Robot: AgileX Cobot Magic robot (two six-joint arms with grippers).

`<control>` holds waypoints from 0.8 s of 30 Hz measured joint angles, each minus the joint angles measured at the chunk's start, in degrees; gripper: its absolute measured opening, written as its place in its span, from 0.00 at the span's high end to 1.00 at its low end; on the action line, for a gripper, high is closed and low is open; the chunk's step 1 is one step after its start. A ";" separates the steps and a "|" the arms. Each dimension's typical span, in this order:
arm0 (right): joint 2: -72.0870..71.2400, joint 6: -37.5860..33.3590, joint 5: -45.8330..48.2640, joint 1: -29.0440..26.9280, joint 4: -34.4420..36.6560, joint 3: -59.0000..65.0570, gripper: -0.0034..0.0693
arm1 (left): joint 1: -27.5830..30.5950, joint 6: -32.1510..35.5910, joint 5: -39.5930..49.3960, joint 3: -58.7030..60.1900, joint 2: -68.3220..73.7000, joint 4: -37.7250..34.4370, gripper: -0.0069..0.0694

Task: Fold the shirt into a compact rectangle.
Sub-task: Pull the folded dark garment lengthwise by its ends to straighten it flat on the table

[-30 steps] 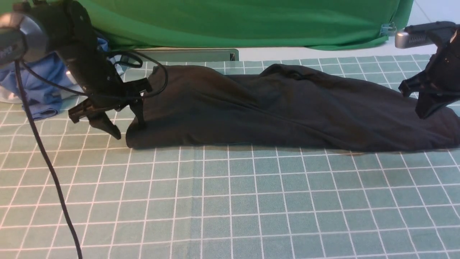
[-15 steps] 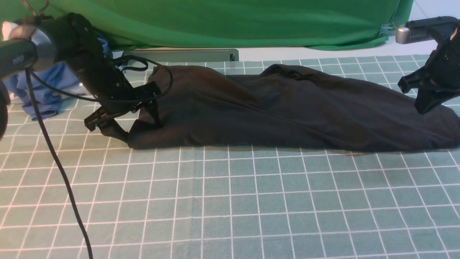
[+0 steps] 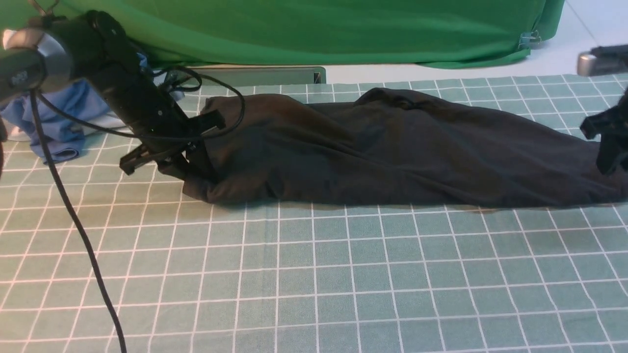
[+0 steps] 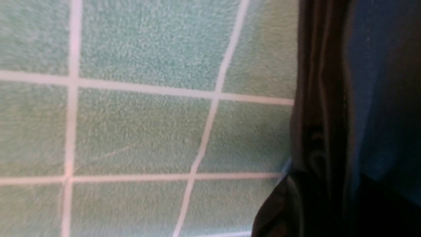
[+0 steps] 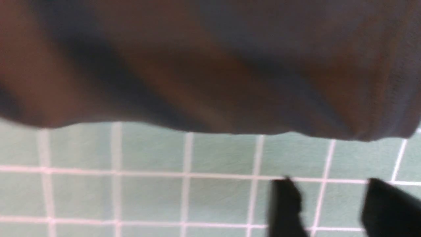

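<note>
Black shirt (image 3: 392, 147) lies in a long band across the checked mat (image 3: 314, 274), nine to three o'clock. The left gripper (image 3: 189, 166) pinches its bunched nine-o'clock end, probably to fold it over. The right gripper (image 5: 334, 214) moves at three o'clock, fingers spread and empty.

Left arm angled down, left gripper (image 3: 191, 170) pinched onto shirt (image 3: 392, 147) edge. Right gripper (image 5: 332, 210) low, jaws apart, holding nothing.

Green, white-gridded tabletop (image 3: 314, 284) under the left end effector (image 3: 177, 169); bright green cloth (image 3: 319, 29) hanging beyond; pale floor (image 3: 586, 27) past the right end effector (image 3: 607, 162).
</note>
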 joint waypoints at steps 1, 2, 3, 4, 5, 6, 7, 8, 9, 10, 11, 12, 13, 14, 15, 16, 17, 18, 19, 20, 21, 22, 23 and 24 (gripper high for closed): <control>0.88 0.51 -0.35 -0.84 0.00 0.00 0.34 | 0.00 0.00 0.00 0.00 -0.14 0.32 0.79; 1.80 1.03 -0.92 -1.60 0.00 0.00 0.26 | 0.00 0.05 0.00 0.00 -0.14 0.59 0.79; 2.57 1.61 -1.75 -2.09 0.00 0.00 0.20 | 0.00 0.05 0.00 0.00 -0.14 0.85 0.79; 3.52 2.15 -2.79 -2.58 0.00 0.00 0.15 | -0.01 0.05 0.00 0.00 -0.14 1.18 0.79; 3.89 2.21 -3.04 -2.78 0.00 0.00 0.15 | -0.06 0.05 0.00 0.00 -0.14 1.28 0.79; 4.99 2.64 -4.54 -3.09 0.00 0.00 0.11 | -0.06 0.05 0.00 0.00 -0.14 1.37 0.79; 5.85 3.06 -5.69 -3.30 0.00 0.00 0.10 | -0.06 0.05 0.00 0.00 -0.14 1.44 0.79; 6.64 3.31 -6.95 -3.35 0.00 0.00 0.10 | -0.06 0.05 0.00 0.00 -0.14 1.44 0.79; 7.44 3.45 -8.29 -3.35 0.00 0.07 0.10 | -0.06 0.05 0.00 0.00 -0.14 1.44 0.79; 8.01 3.51 -9.51 -3.35 0.00 0.10 0.10 | -0.06 0.05 0.00 0.00 -0.14 1.49 0.79; 8.42 3.76 -10.60 -3.35 0.00 0.17 0.10 | -0.06 0.07 0.00 0.00 -0.14 1.47 0.79; 8.71 4.26 -11.54 -3.35 0.00 0.23 0.10 | -0.06 0.19 0.00 0.00 -0.14 1.47 0.79; 8.84 4.65 -12.06 -3.35 0.00 0.28 0.10 | -0.06 0.33 0.00 0.00 -0.14 1.47 0.79; 8.97 5.09 -12.65 -3.30 0.00 0.28 0.12 | -0.06 0.45 0.00 0.00 -0.14 1.54 0.79; 9.10 5.56 -13.05 -3.22 0.00 0.28 0.15 | -0.06 0.67 0.00 0.00 -0.14 1.96 0.79; 9.17 5.86 -13.28 -3.06 0.42 0.33 0.17 | -0.06 0.72 0.00 0.00 -0.14 2.38 0.79; 9.16 6.29 -13.50 -2.93 0.65 0.33 0.22 | -0.06 0.80 0.00 0.00 -0.14 3.11 0.79; 9.16 6.50 -13.80 -2.66 0.79 0.33 0.29 | -0.06 0.85 0.00 0.00 -0.14 3.89 0.79; 9.16 6.56 -14.03 -2.42 0.85 0.33 0.37 | -0.06 0.85 0.00 0.00 -0.14 4.43 0.79; 9.16 6.63 -14.33 -2.05 0.92 0.33 0.50 | -0.06 0.79 0.05 0.00 -0.14 4.98 0.79; 9.16 6.63 -14.33 -1.69 0.92 0.33 0.65 | -0.06 0.79 0.04 0.00 -0.14 5.34 0.79; 9.16 6.63 -14.03 -1.59 0.99 0.33 0.72 | -0.12 0.79 0.04 0.00 -0.14 5.50 0.79; 9.16 6.63 -13.13 -1.38 1.37 0.33 0.82 | -0.12 0.64 0.04 0.00 -0.14 5.67 0.79; 9.16 6.54 -12.70 -1.30 1.37 0.33 0.84 | -0.12 0.64 0.04 0.00 -0.14 5.65 0.79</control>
